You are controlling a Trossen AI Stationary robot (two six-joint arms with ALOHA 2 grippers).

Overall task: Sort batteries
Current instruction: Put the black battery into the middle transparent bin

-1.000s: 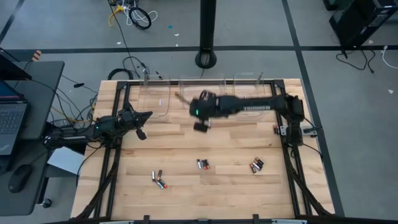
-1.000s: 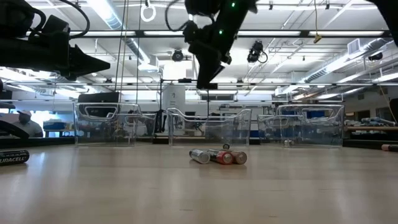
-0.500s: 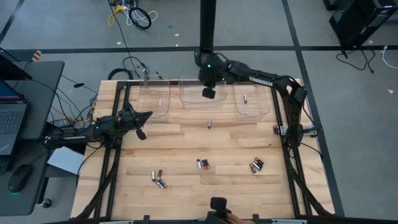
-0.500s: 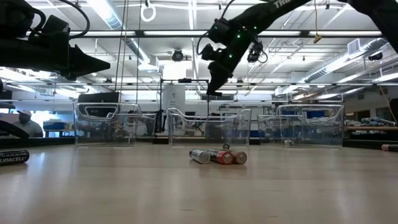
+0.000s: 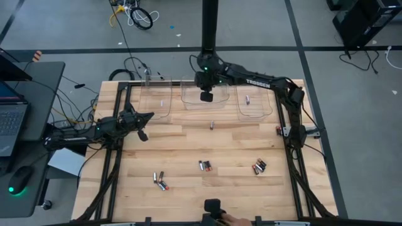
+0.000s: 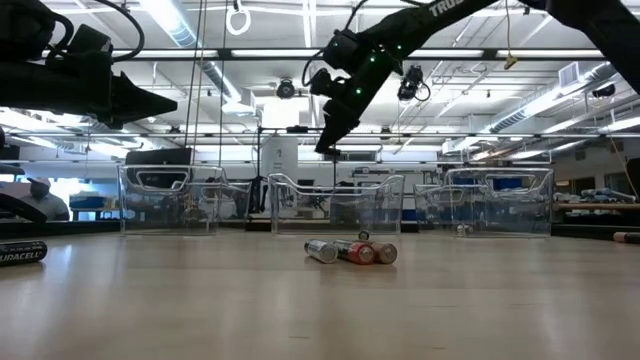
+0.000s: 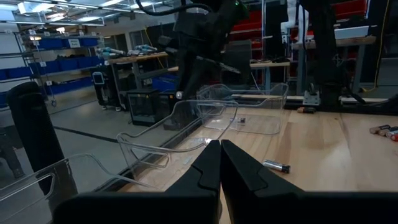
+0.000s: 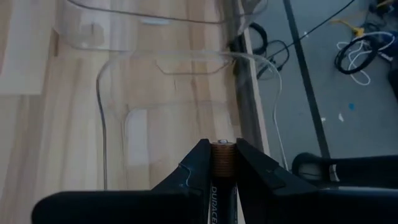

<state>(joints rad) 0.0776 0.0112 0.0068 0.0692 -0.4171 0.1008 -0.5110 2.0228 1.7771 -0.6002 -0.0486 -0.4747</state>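
Note:
My right gripper (image 5: 206,95) hangs above the middle clear bin (image 5: 188,102) at the table's far edge, shut on a copper-topped battery (image 8: 222,155). Loose batteries lie on the wood: one (image 5: 211,125) near the bins, groups at the centre (image 5: 204,166), right (image 5: 259,167) and near left (image 5: 160,181). Another one (image 5: 247,99) lies in the right bin. My left gripper (image 5: 143,134) waits shut at the table's left side. My right gripper pinches the battery's sides (image 8: 221,163) between its two fingers (image 8: 198,160). The battery lies along the fingers, its copper end (image 8: 222,144) at their tips. The fingers slant downward, and the battery is held clear above the middle bin.
Three clear bins stand in a row along the far edge: left (image 5: 157,100), middle and right (image 5: 254,103). A battery (image 5: 279,130) lies by the right arm's base. A dark object with a hand (image 5: 217,212) shows at the near edge. Bare wood lies between the battery groups.
My right gripper has swung from above the table's centre toward the far edge and now stands over the middle bin, turning as it went and still shut on the battery. A hand with a dark object has come in at the near edge.

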